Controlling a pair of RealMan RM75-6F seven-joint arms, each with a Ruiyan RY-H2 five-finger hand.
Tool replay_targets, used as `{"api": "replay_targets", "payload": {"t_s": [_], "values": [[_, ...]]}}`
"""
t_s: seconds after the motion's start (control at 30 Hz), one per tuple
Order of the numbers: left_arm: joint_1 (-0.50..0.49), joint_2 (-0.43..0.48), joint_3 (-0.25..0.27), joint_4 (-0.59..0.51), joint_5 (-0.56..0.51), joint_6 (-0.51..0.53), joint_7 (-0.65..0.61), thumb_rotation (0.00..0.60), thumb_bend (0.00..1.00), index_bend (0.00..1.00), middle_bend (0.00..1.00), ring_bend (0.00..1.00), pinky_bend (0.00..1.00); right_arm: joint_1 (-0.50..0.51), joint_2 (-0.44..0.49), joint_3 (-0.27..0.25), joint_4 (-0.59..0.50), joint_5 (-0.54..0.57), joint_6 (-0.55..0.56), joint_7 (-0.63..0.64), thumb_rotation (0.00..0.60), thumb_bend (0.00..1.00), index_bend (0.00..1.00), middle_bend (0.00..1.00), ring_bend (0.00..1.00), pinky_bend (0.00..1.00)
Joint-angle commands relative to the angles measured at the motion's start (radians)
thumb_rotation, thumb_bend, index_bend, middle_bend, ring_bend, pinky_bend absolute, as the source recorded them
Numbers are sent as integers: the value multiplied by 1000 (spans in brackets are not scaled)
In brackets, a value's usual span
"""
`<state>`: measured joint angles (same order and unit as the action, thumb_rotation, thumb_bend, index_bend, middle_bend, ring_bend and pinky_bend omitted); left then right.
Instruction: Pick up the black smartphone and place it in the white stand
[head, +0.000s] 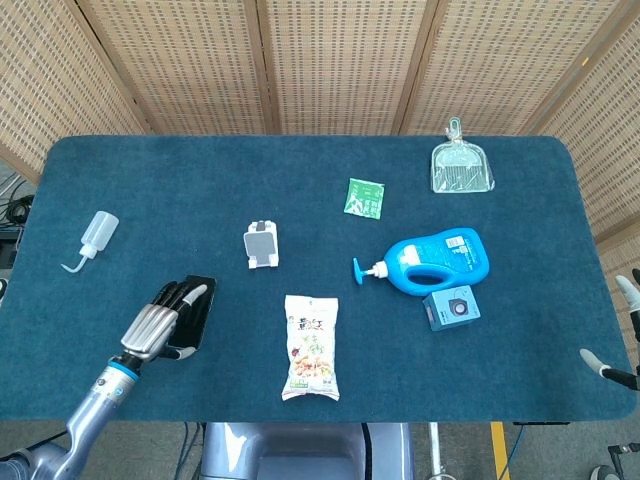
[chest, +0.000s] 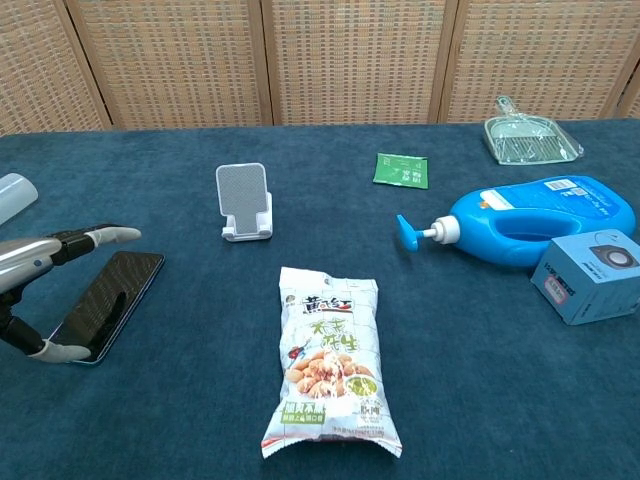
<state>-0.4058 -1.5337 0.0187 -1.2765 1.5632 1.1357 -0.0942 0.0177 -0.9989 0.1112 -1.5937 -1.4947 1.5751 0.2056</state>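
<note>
The black smartphone (head: 201, 308) lies flat on the blue table, left of centre; in the chest view the smartphone (chest: 112, 303) points away from me. My left hand (head: 163, 323) hovers over its left half with fingers (chest: 100, 237) stretched above the screen. The thumb (chest: 62, 352) sits at the phone's near end. Nothing shows the phone lifted. The white stand (head: 261, 245) stands upright and empty behind and to the right of the phone, also seen as the stand (chest: 244, 202). Only the fingertips of my right hand (head: 612, 330) show at the table's right edge, spread and holding nothing.
A snack bag (head: 311, 346) lies right of the phone. A blue detergent bottle (head: 435, 262) and a small blue box (head: 451, 307) are at the right. A green packet (head: 365, 197), a clear dustpan (head: 461, 165) and a squeeze bottle (head: 95, 238) lie farther off.
</note>
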Motion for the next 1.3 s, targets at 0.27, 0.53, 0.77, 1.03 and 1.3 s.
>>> {"api": "replay_targets", "payload": {"t_s": [0.27, 0.53, 0.77, 1.03, 1.3], "values": [[-116, 181, 57, 85, 257, 81, 4, 600, 0, 0, 0, 0, 0, 6, -5, 4, -2, 17, -16, -21, 600, 49, 0, 0, 0, 0], [-240, 91, 150, 477, 526, 236, -72, 600, 0, 0, 0, 0, 0, 24, -20, 15, -1, 63, -59, -72, 600, 48, 0, 0, 0, 0], [-315, 5, 218, 775, 627, 317, -108, 600, 0, 0, 0, 0, 0, 34, -29, 23, 3, 97, -87, -99, 600, 49, 0, 0, 0, 0], [-348, -72, 278, 994, 647, 344, -162, 600, 1, 0, 0, 0, 27, 39, -31, 35, 10, 137, -109, -98, 600, 46, 0, 0, 0, 0], [-363, -128, 328, 1093, 634, 317, -219, 600, 15, 0, 1, 19, 71, 52, -37, 42, 16, 163, -137, -115, 600, 48, 0, 0, 0, 0]]}}
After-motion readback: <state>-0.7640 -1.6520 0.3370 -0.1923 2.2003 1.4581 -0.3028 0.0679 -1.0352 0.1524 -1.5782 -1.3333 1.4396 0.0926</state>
